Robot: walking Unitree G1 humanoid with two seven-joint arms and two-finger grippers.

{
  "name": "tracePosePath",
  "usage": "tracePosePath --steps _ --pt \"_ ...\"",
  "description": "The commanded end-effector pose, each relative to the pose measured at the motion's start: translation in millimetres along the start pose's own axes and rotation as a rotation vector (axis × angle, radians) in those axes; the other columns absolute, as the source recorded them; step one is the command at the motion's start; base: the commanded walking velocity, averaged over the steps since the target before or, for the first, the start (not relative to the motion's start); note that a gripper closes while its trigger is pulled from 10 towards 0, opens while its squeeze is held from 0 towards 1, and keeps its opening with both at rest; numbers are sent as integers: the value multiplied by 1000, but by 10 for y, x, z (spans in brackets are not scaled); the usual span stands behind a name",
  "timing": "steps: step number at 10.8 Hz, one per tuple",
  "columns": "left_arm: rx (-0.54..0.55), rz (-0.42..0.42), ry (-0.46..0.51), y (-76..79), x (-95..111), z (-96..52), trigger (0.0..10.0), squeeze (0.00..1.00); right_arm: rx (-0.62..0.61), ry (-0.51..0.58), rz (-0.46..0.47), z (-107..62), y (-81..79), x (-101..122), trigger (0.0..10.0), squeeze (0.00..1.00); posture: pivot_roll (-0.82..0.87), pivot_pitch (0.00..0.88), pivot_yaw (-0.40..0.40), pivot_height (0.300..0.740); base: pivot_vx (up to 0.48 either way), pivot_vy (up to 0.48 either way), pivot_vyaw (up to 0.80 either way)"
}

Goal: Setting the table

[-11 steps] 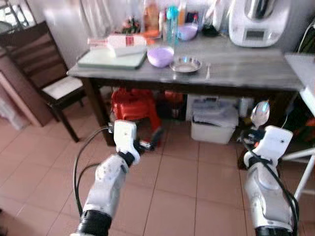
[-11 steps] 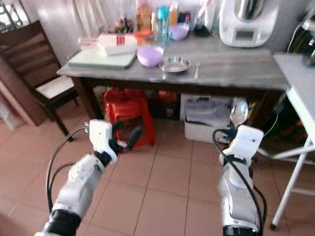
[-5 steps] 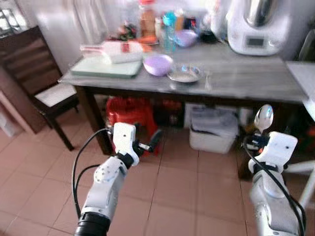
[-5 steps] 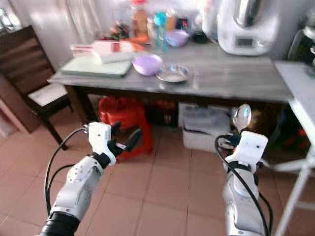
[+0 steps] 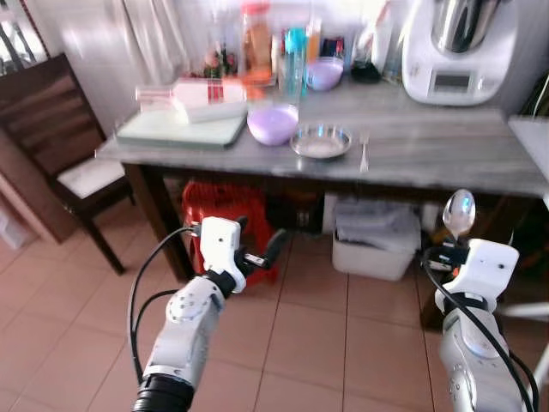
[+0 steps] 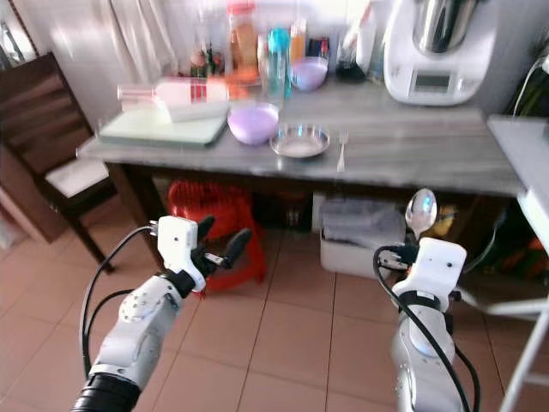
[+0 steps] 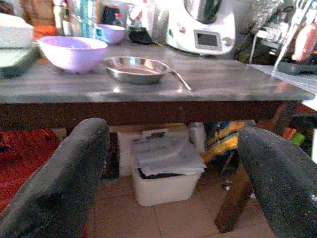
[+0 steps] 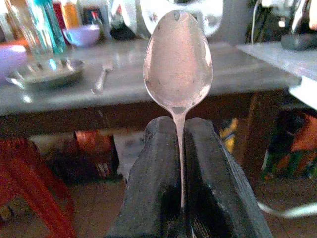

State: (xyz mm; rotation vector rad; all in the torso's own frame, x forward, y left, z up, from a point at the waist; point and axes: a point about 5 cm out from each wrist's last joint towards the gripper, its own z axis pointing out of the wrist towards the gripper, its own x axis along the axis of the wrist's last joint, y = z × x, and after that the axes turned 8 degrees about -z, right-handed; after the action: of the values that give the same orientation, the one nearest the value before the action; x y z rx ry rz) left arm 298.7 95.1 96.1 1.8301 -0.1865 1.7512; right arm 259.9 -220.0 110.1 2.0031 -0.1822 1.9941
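Over the last second the whole head view has shifted: the table (image 5: 446, 154) sits slightly lower and larger in frame and the picture is sharper than half a second ago. This is camera motion from the robot's approach, not movement of the objects. Neither arm has changed its pose relative to the body. For the task this means the carry phase is nearly over, though the table is still ahead of both arms and placement has not begun.

Nearest the camera, the right tool (image 8: 177, 148) is clamped on the handle of a spoon (image 5: 458, 212). The spoon's long axis runs in line with the fingers, roughly vertical in the head view, bowl end up and away from the wrist, concave face toward the camera. The handle is pinched between both pads, so the bowl stands clear above the fingertips.

The left tool (image 5: 256, 249) is held forward at a similar height, fingers spread and holding nothing.

Beyond the arms, under the table, stand a red stool (image 5: 227, 206) and a white bin (image 5: 371, 240).

On the tabletop near the front edge lie a steel plate (image 5: 322, 142), a fork (image 5: 364, 153) just beside it on the robot's right with its long axis running front to back, and a purple bowl (image 5: 273, 123) on the plate's left. The likely spot for the spoon is near the fork.
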Motion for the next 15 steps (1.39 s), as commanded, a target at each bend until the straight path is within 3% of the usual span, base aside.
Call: tracePosePath --steps 1,15 --pt "23 18 0 -94 47 -29 10000 0 15 12 16 -18 -75 35 10000 0 -59 0 51 740 345 0 -400" --pt "17 25 0 -96 88 4 10000 0 14 19 15 15 -141 60 10000 0 -52 0 61 740 350 0 -29"
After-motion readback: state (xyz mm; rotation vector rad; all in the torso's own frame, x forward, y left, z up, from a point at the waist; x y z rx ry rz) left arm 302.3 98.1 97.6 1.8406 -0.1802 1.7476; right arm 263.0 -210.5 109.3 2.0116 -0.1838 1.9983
